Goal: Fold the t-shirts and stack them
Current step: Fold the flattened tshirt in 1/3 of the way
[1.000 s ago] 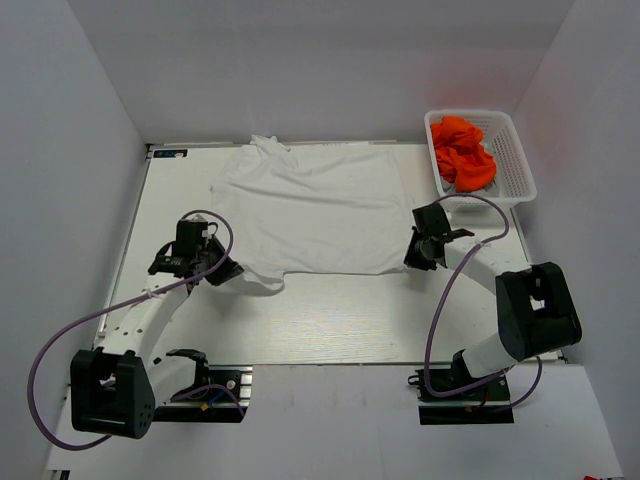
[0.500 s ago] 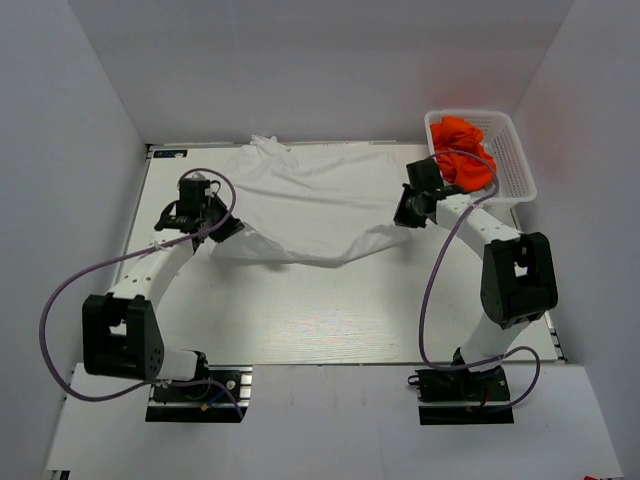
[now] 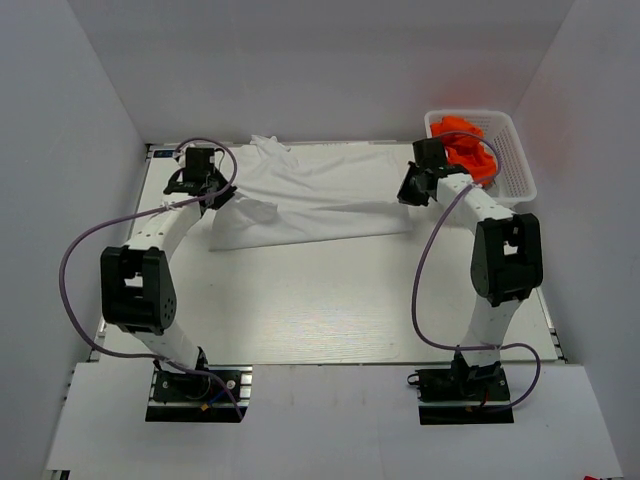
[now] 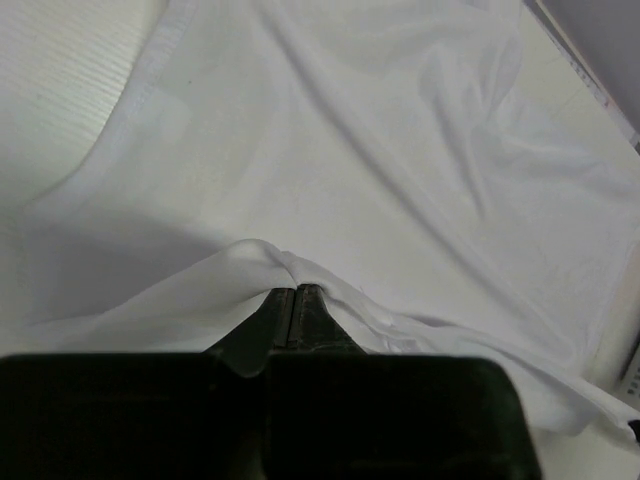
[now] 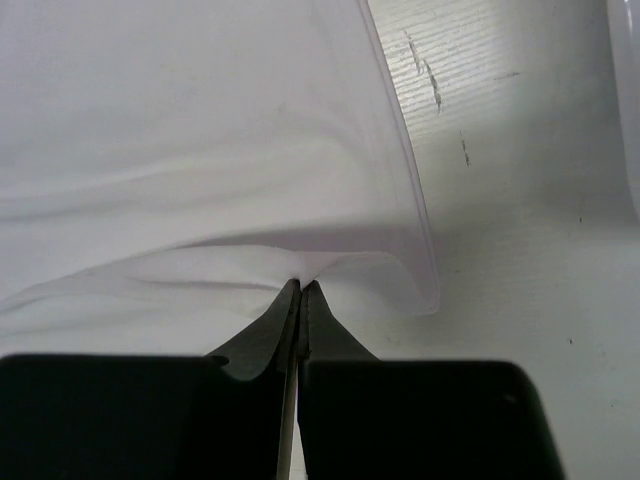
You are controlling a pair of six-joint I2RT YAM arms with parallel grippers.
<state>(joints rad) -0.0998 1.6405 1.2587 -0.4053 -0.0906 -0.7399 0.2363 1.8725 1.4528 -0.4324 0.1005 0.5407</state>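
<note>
Left claw [image 4: 296, 292]: fingers pressed together, thin ridge of white cloth pinched at the tips. Cloth drapes off both sides of the pinch.

Right claw [image 5: 301, 285]: same, fingers together, clamped on a small pucker of the white t-shirt [image 3: 320, 195] right next to its hemmed edge. Bare counter [image 3: 330, 300] shows to the right of that hem in the wrist view.

Top view: both my arms are stretched out to the far half of the counter. Left claw is on the shirt's left edge, right claw on its right edge, the shirt between them. The cloth looks doubled on itself. It forms a wide band across the far part of the counter, with its near edge running slightly slanted from low left to right. There's a bunched bit at the far edge, left of centre, and wrinkles fan out from both grip points.

Orange t-shirts [image 3: 465, 150]: crumpled in a heap inside the white lattice basket [image 3: 515, 165] at the far right corner. Right claw is just beside the basket's left wall. I can't tell how many orange ones there are.
</note>
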